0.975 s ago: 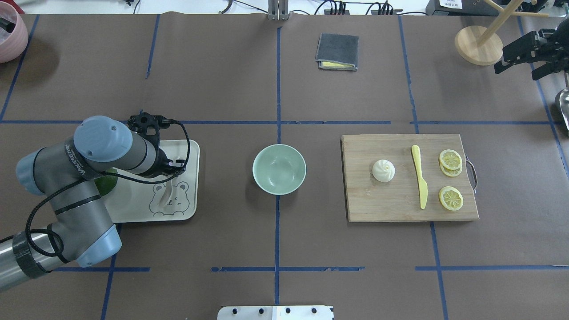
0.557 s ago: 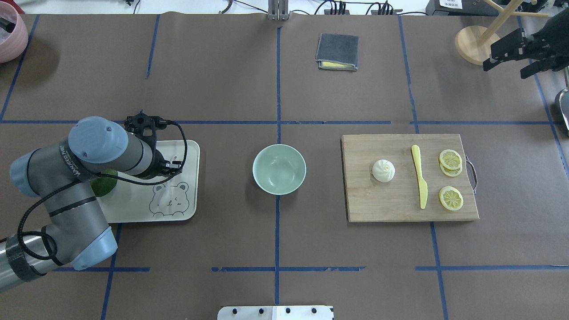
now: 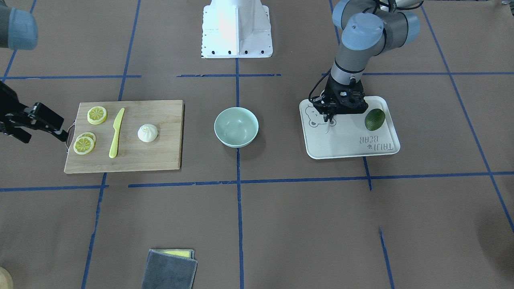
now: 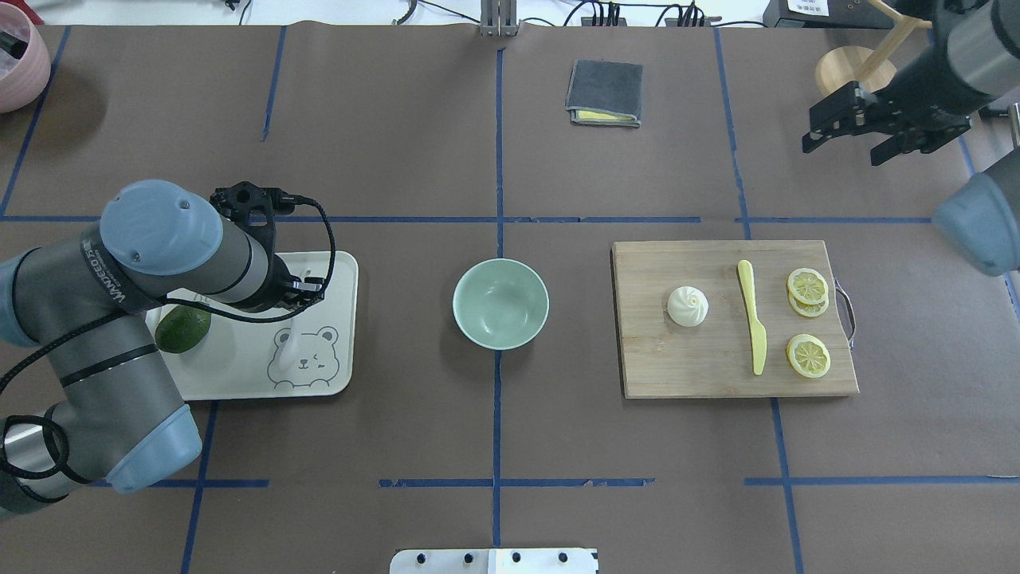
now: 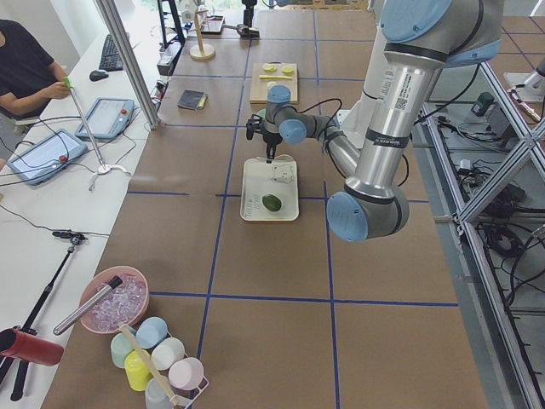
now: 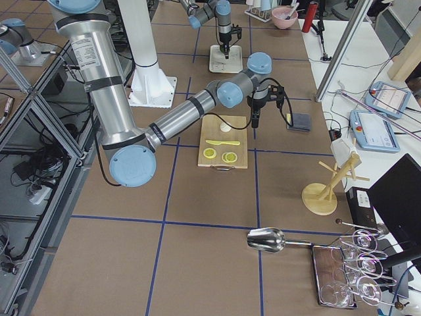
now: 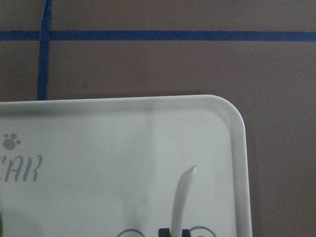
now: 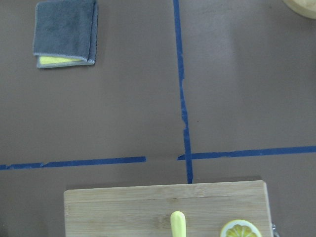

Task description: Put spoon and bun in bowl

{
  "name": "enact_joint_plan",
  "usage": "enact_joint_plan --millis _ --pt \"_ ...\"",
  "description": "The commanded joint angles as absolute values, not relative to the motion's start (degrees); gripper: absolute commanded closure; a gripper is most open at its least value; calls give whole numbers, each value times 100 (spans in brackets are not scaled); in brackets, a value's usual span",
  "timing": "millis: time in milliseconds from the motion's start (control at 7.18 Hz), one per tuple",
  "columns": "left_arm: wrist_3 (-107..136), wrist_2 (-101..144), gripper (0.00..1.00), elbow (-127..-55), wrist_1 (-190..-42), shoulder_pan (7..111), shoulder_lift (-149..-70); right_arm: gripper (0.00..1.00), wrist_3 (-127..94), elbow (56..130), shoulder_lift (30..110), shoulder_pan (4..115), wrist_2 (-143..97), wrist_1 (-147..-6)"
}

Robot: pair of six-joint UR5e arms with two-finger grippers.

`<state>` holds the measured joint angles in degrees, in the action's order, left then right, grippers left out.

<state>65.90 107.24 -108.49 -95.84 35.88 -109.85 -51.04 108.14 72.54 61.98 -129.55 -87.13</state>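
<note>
The off-white spoon (image 7: 183, 195) is pinched in my left gripper (image 4: 301, 296), which is shut on it. It hangs just over the white bear-print tray (image 4: 239, 375), and the front view also shows the spoon (image 3: 329, 127) below the fingers. The mint-green bowl (image 4: 500, 303) stands empty at the table's middle. The white pleated bun (image 4: 687, 305) sits on the wooden cutting board (image 4: 685, 367) to the right. My right gripper (image 4: 841, 153) is open and empty. It hovers beyond the board's far right corner, apart from the bun.
A yellow plastic knife (image 4: 753, 319) and lemon slices (image 4: 808, 355) lie on the board. A green fruit (image 4: 182, 328) lies on the tray. A folded grey cloth (image 4: 605, 92), a wooden stand (image 4: 857, 80) and a pink bowl (image 4: 14, 60) are at the far edge.
My left arm has risen a little with the spoon held over the tray, uncovering the green fruit. My right gripper has moved left, in from the table's right edge.
</note>
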Motion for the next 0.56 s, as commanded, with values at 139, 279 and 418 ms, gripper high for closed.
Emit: enact_joint_plan --millis 139,279,418 --pt "7141 11197 100 -10680 -9492 4131 -11705 0 -6308 10969 7128 4926 -12009 -8116" --pt "7467 11206 100 -10513 -9510 4148 -12029 0 -6519 10917 7137 4400 -11371 -7973" --pt "8019 11206 100 -10312 -9745 4140 -12267 0 -6530 10803 7206 4116 -11051 -7972"
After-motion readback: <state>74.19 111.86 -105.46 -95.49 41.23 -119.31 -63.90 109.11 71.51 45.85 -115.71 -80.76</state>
